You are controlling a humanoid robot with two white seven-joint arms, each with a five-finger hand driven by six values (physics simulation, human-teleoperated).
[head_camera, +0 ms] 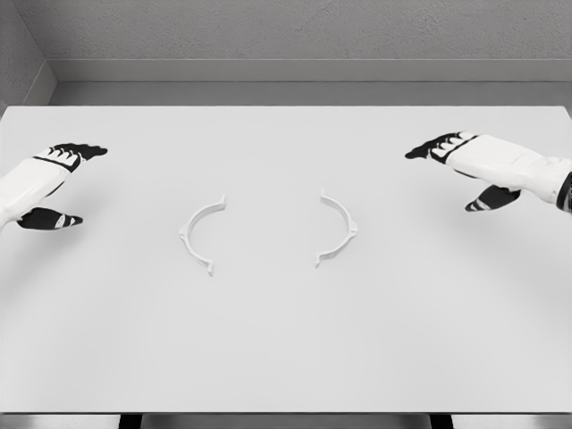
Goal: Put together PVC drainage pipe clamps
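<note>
Two white curved plastic clamp halves, the left half (200,234) and right half (339,228), lie apart mid-desk (286,340), open sides facing. The left hand (49,183) and right hand (474,165) hover wide-fingered near the side edges, holding nothing.

A bare simulated test room. A plain white flat worktop (286,340) fills the view. Rough grey concrete walls (304,27) stand behind it.

On the white table (286,357), two curved clamp halves (200,234) (338,228) lie apart facing each other, flanked by the open-fingered left hand (46,183) and right hand (478,165).
</note>
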